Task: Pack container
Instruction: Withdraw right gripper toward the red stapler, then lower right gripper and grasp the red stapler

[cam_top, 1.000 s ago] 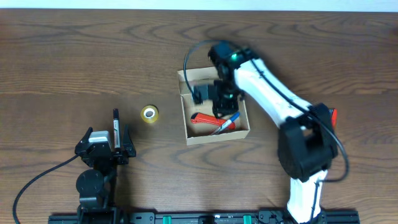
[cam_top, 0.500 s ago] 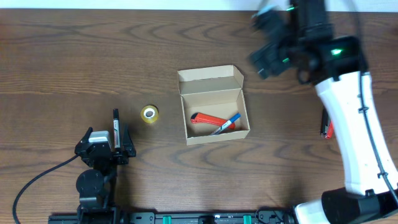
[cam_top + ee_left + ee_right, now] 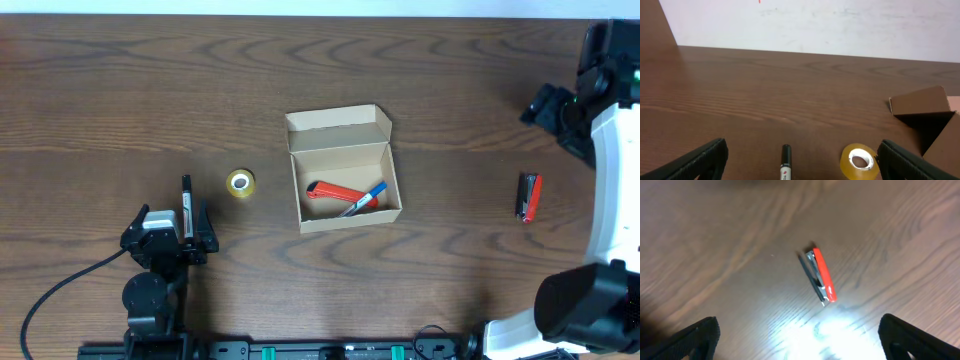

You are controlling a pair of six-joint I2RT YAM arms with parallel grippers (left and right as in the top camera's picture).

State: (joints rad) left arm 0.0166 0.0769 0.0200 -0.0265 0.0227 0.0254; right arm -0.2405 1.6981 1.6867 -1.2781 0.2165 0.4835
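Note:
The container [image 3: 345,212] is an open tan cardboard box at the table's centre, flap lid folded back; its corner shows in the left wrist view [image 3: 920,104]. Inside lie a red tool [image 3: 333,193] and a blue pen [image 3: 368,194]. A yellow tape roll [image 3: 239,182] [image 3: 859,161] and a black marker [image 3: 186,200] [image 3: 785,162] lie left of it. My left gripper [image 3: 170,222] [image 3: 802,167] is open, raised well above the table at the marker's near end. My right gripper [image 3: 550,108] [image 3: 802,340] is open and empty, above a red and black tool [image 3: 528,196] [image 3: 820,276].
The wooden table [image 3: 120,90] is lit by a bright glare patch in the right wrist view [image 3: 840,330]. A pale wall [image 3: 815,25] stands behind the table's far edge. The left arm's cable [image 3: 60,285] loops at the front left.
My right arm has swung from over the container to the far right side, open and empty. The left arm, tape roll, marker and container have not moved.

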